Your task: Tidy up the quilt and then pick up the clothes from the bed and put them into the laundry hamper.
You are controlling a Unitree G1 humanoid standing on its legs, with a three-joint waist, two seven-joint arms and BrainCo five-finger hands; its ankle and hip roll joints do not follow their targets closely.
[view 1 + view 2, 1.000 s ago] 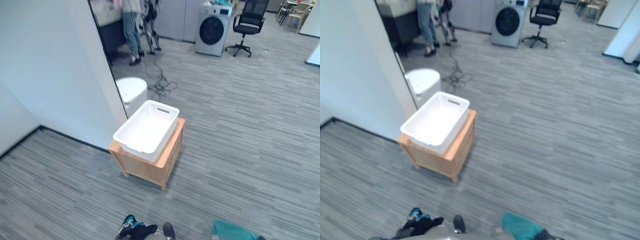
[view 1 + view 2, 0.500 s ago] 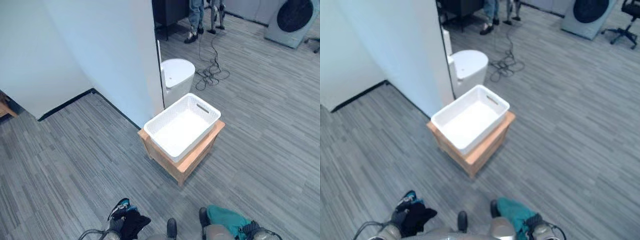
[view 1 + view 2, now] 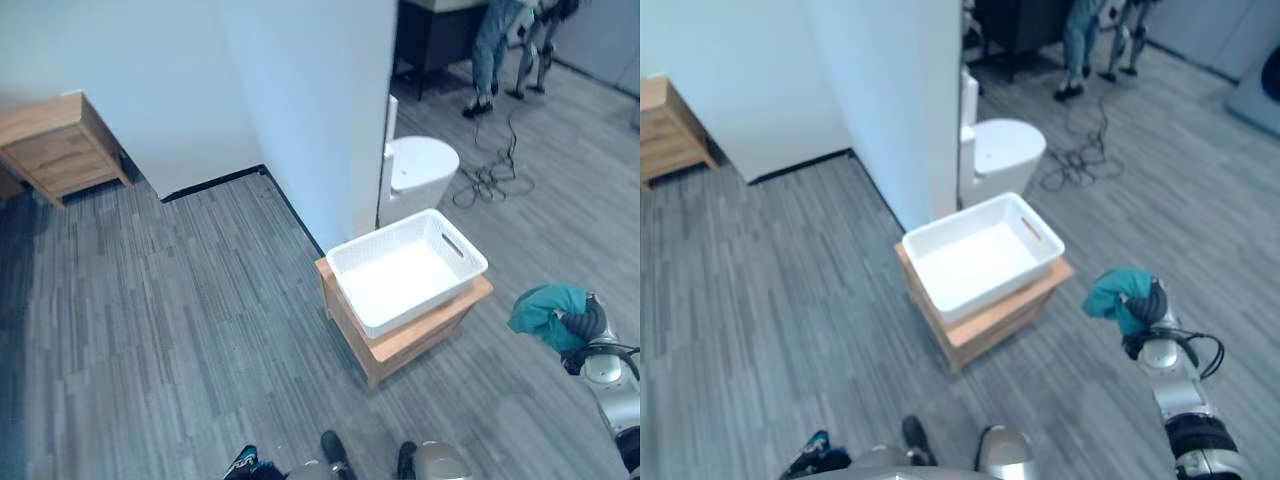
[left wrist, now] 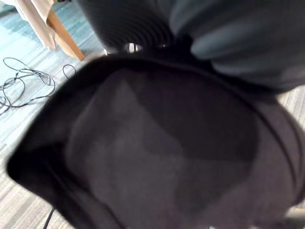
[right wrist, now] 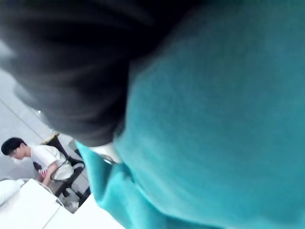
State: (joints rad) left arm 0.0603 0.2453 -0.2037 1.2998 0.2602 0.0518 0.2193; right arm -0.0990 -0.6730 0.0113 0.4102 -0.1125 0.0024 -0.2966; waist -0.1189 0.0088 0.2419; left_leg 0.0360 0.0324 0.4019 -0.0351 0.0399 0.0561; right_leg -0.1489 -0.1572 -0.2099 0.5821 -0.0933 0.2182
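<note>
R arm raised at the right, forearm reaching forward, roughly level, right hand (image 3: 1145, 305) at its end w/ a bunched teal garment (image 3: 1118, 296) wrapped over it; fingers hidden in the cloth, can't tell their grip. Garment hangs in the air to the right of the hamper (image 3: 408, 270), apart from it. Hamper: white, perforated walls, handle slot, nothing inside, sits on a low wood stand (image 3: 420, 335). Left wrist view: dark cloth (image 4: 162, 157) covers the left hand, grip can't be told. Person (image 3: 497, 45) stands far back by floor cables (image 3: 490, 180).
</note>
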